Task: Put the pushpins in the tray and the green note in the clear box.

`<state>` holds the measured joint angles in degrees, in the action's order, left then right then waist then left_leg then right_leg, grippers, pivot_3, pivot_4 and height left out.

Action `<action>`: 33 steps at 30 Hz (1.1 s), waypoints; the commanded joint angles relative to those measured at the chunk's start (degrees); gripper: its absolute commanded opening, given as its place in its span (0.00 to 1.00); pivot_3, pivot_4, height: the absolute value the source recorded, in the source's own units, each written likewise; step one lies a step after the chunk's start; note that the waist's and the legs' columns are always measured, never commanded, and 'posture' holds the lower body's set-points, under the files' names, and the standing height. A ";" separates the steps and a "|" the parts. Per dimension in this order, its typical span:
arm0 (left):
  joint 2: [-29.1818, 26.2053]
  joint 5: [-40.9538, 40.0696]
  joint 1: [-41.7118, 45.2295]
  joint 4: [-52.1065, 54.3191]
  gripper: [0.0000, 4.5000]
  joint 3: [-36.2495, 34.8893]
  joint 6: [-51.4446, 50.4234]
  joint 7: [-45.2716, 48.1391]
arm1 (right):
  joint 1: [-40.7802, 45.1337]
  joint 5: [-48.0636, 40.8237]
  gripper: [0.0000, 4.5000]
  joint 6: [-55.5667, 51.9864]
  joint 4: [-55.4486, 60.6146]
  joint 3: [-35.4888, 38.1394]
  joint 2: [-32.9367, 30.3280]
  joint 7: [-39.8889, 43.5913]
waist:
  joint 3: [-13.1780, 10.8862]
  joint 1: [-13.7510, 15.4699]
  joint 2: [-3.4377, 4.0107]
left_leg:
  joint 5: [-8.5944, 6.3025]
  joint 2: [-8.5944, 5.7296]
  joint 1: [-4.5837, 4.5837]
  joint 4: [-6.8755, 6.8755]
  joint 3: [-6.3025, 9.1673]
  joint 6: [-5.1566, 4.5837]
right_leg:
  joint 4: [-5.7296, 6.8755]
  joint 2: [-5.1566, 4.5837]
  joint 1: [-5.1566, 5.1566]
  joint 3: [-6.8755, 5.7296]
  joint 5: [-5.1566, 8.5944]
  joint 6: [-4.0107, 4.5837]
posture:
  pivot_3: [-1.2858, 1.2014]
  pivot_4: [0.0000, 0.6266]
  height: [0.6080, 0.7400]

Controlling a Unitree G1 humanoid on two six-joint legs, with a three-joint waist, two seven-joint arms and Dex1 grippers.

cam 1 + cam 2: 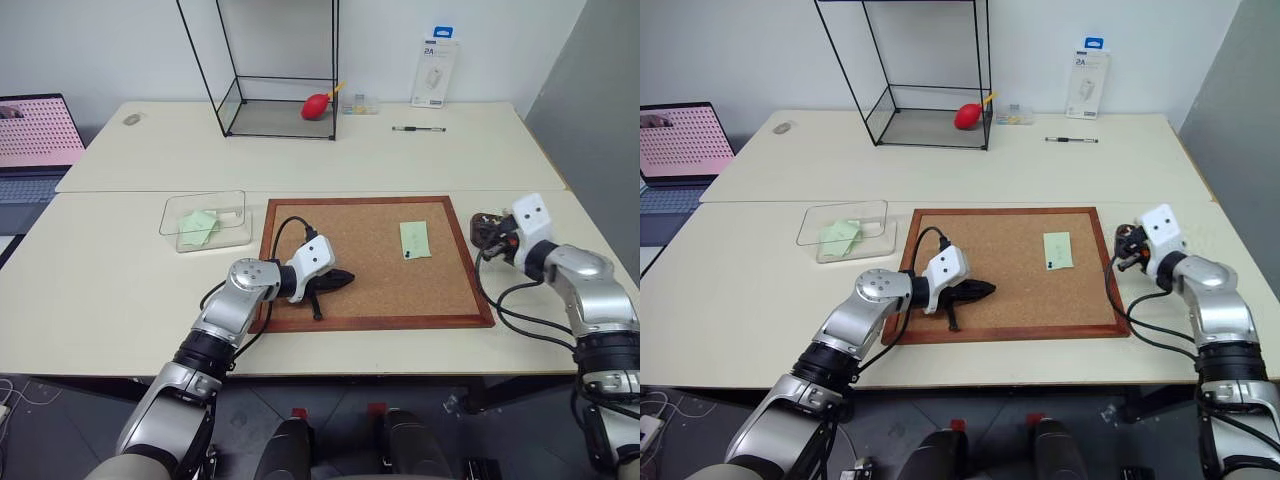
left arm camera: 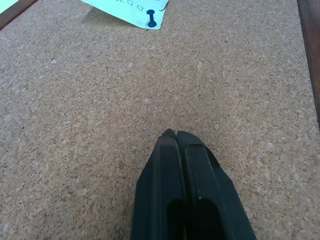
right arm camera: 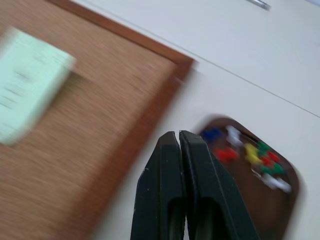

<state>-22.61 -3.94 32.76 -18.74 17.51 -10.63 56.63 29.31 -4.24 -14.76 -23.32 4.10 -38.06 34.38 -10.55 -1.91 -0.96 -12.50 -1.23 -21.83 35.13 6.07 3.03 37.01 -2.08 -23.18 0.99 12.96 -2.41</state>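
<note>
My right gripper (image 3: 179,136) has its fingers pressed together, and whether a pin sits pinched at the tips I cannot tell. It hangs just beside the tray (image 3: 290,197), off the right edge of the corkboard (image 1: 380,290), which I judge is where I need it to drop pins. My left gripper (image 2: 172,134) is also closed, empty, resting low over the bare cork near the board's front left, parked out of the way while the right arm works.

Further out, one green note (image 1: 415,239) lies on the right half of the board, held there by a dark pushpin (image 2: 150,17) through its lower corner; that pin must come out before the paper can move. No red pin is visible on this note. The clear box (image 1: 236,209) sits just off the board's left edge with a green slip (image 1: 199,227) already inside, so I judge the job is partly done.

The head views lay out the whole table but show the tray only partly, beside my right gripper. The right wrist view shows the tray holding many coloured pins, though blurred. The left wrist view alone makes the dark pin plain.
</note>
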 commanded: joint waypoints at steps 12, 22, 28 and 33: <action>-0.59 2.73 -1.49 -2.56 0.00 1.83 -0.93 -0.21 | 6.69 7.40 0.21 8.80 -13.15 -1.87 -0.65 -6.14 | 0.00 0.01 0.01 | 0.00 -0.01 0.00 0.01 -0.01 0.00 | 0.00 0.00 0.01 0.02 -0.01 -0.01 | 0.52 0.24 1.00; -0.53 2.78 -1.53 -2.49 0.00 1.94 -0.91 -0.22 | 8.27 1.67 0.55 7.82 -10.44 2.81 0.77 -5.71 | 0.00 0.00 0.01 | 0.00 -0.01 0.00 0.01 -0.01 0.00 | 0.00 0.00 0.01 0.03 -0.01 -0.01 | 0.52 0.24 1.00; -0.53 2.71 -1.77 -2.42 0.00 1.93 -0.89 -0.21 | 8.60 -4.51 0.55 5.64 -5.87 6.94 1.80 -3.38 | 0.00 0.00 0.01 | 0.00 -0.01 0.00 0.01 0.00 0.00 | 0.00 0.00 0.01 0.02 -0.01 -0.01 | 0.52 0.24 1.00; -0.44 2.70 -1.99 -2.42 0.00 1.98 -0.81 -0.24 | 2.74 -8.60 0.55 0.42 5.71 3.28 2.27 6.02 | 0.02 0.03 0.02 | 0.00 0.00 0.00 0.01 0.02 0.00 | 0.01 0.00 0.01 0.00 -0.01 -0.01 | 0.52 0.24 1.00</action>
<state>-22.54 -3.85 32.64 -18.77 17.58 -10.43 56.36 34.16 -10.76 -12.51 -23.85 9.11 -35.72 36.31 -10.54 -1.88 -0.93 -12.49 -1.23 -21.84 35.14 6.11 3.03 37.01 -2.08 -23.17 0.98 12.95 -2.42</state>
